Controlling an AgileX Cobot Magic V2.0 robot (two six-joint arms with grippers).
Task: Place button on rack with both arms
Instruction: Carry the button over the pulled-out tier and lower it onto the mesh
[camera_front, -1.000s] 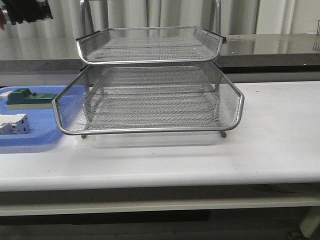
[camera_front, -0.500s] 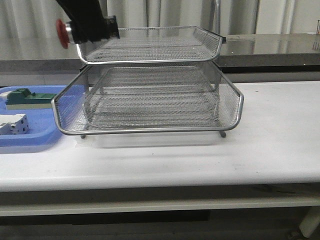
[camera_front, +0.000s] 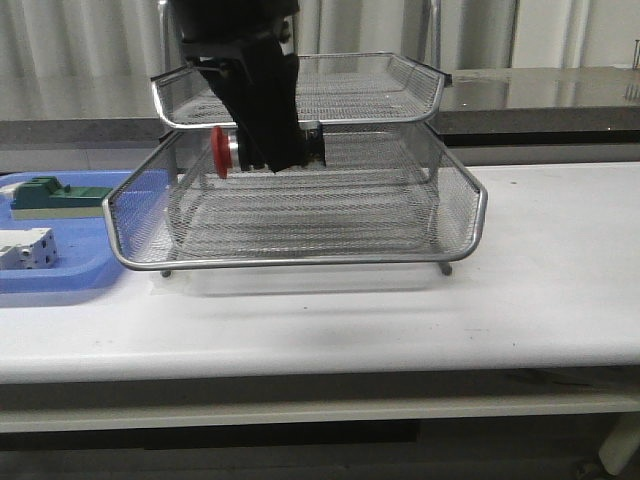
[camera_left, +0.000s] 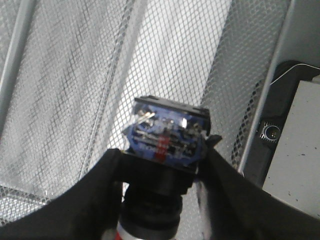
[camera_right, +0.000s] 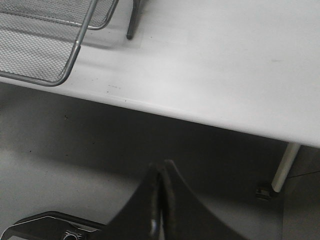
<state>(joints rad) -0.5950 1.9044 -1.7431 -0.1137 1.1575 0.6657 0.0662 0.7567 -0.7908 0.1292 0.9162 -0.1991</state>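
Observation:
The button (camera_front: 220, 152) shows its red cap pointing left, and its blue-and-black body (camera_left: 167, 135) shows in the left wrist view. My left gripper (camera_front: 275, 150) is shut on it, and both fingers (camera_left: 100, 190) press its black middle. It hangs above the pulled-out middle tray of the silver mesh rack (camera_front: 330, 260), just under the top tray. Mesh (camera_left: 60, 100) lies below the button without touching it. My right gripper (camera_right: 161, 172) is shut on nothing, high in front of the table edge; it is out of the front view.
A blue plastic tray (camera_front: 60, 280) left of the rack holds a green block (camera_front: 55, 195) and a white switch (camera_front: 28, 248). The rack's front corner (camera_right: 50, 50) and the white table (camera_right: 225, 60) lie ahead of my right gripper. A table leg (camera_right: 284, 167) stands nearby.
My left arm came in from the upper left with the button, moving right and down from the top tray's corner to in front of the middle tier.

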